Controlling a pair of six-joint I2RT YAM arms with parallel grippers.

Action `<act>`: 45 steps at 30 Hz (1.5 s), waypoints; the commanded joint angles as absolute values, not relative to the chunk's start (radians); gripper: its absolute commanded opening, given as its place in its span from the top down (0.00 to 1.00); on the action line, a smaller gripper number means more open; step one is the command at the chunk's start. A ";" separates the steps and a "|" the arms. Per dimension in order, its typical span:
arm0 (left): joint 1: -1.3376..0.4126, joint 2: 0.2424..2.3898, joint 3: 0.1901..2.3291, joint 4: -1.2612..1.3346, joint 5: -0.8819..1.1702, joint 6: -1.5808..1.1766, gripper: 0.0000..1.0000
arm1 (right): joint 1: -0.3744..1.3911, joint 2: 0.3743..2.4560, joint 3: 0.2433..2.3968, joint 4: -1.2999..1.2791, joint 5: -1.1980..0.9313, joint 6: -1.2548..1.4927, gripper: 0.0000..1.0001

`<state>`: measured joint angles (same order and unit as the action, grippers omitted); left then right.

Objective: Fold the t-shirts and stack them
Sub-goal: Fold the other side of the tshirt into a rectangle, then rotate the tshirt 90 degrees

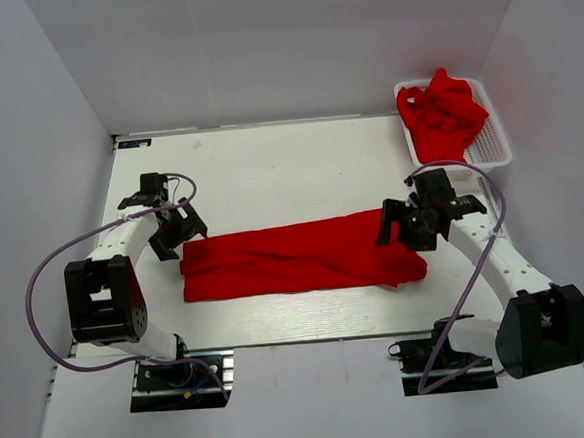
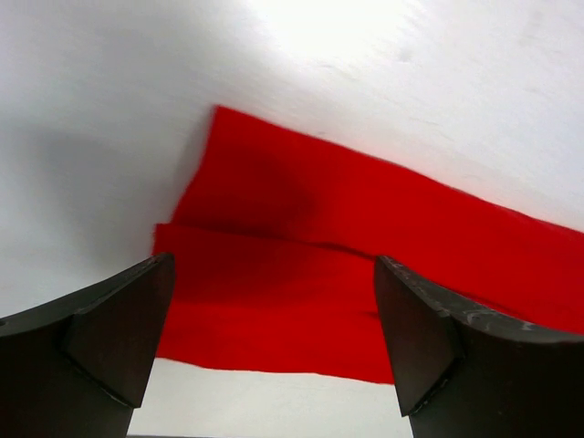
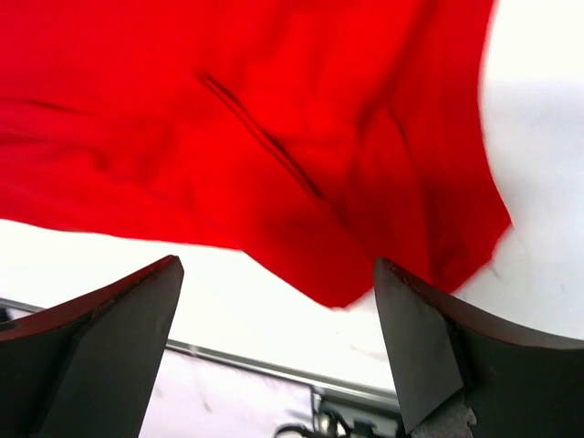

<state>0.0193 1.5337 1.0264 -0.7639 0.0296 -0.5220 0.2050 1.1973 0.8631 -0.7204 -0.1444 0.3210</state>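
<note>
One t-shirt (image 1: pixel 295 261) is laid as a long folded strip across the middle of the counter (image 1: pixel 268 161); spare t-shirts (image 1: pixel 445 113) are bunched in the far-right basket (image 1: pixel 500 149). The left tool (image 1: pixel 181 237) and right tool (image 1: pixel 398 230) are held spread and empty over the strip's ends, probably staged for the crosswise fold.

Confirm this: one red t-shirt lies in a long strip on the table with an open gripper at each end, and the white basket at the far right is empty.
Not empty: the top external view shows the white basket holding crumpled red t-shirts. The rest stands: one t-shirt lies in a strip, the open left gripper and right gripper at its ends.
</note>
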 commanded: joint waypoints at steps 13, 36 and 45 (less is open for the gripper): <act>-0.064 1.649 0.878 -0.589 0.207 -0.524 0.00 | 0.212 1.516 0.856 -0.399 -0.286 0.413 0.10; -0.564 1.962 0.989 -1.030 0.255 -0.489 0.00 | 0.279 2.634 2.187 -0.322 -0.564 0.587 0.10; -0.787 1.986 1.150 -0.920 0.540 -0.489 0.00 | 0.327 2.746 2.307 -0.038 -0.500 0.732 0.10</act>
<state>-0.7090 1.9415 1.1458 -1.0992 0.3698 -0.4976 0.3195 2.6789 2.2719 -0.0769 -0.5674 0.7021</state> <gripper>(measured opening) 0.995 0.902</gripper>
